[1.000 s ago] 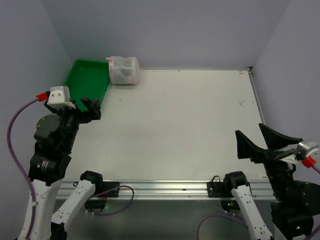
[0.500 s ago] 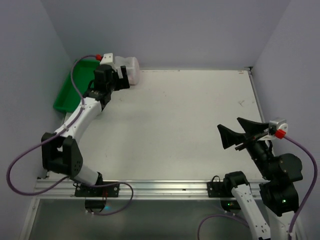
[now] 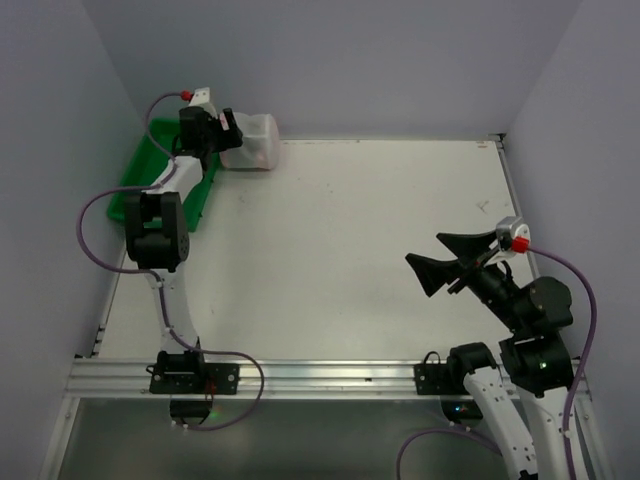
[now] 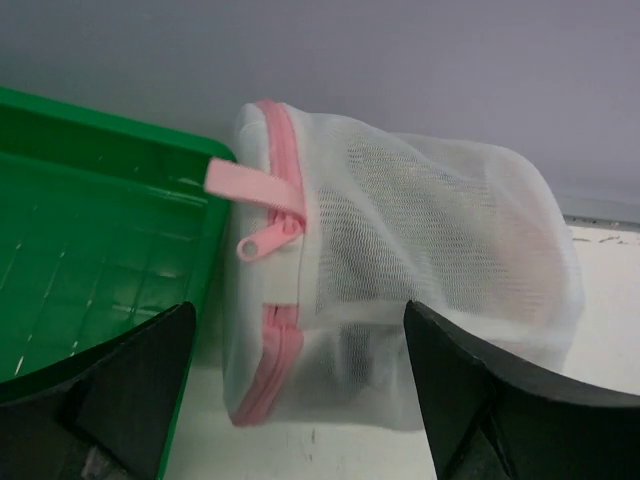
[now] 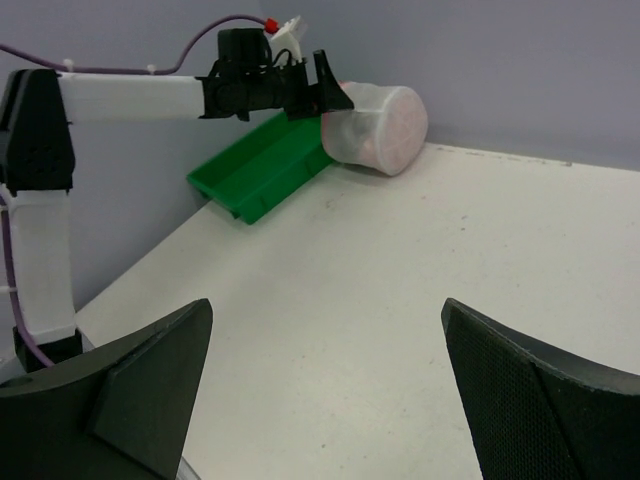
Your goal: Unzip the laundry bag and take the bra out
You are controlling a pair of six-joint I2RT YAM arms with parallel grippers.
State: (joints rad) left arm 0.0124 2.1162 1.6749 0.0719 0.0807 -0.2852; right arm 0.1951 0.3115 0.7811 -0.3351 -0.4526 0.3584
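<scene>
The green plastic tray (image 3: 135, 190) lies just left of the laundry bag (image 4: 430, 260), its far right corner by the bag's pink-trimmed face. The left arm is stretched to the far corner of the counter (image 3: 350, 230), and the left pincer (image 4: 298, 345) hangs close in front of the bag, released, with its fingers spread wide on either side of the zippered end. It grips nothing. That aim seems chosen to put the zipper pull (image 4: 262, 240) between the fingers. The pull sits on the pink trim facing the wrist camera, just under a flat pink loop (image 4: 250, 182).

The bag rests on its side on the counter against the back wall, zipped shut as far as the visible run of teeth shows. A faint pinkish mass and a darker patch show through the mesh. Whether that is the bra cannot be told.

Well to the right of the bag and much nearer the bases, the right pincer (image 3: 425, 252) is lifted above the counter, released and empty, and pointed toward the bag. It is probably waiting to steady the bag once the pull is pinched.
</scene>
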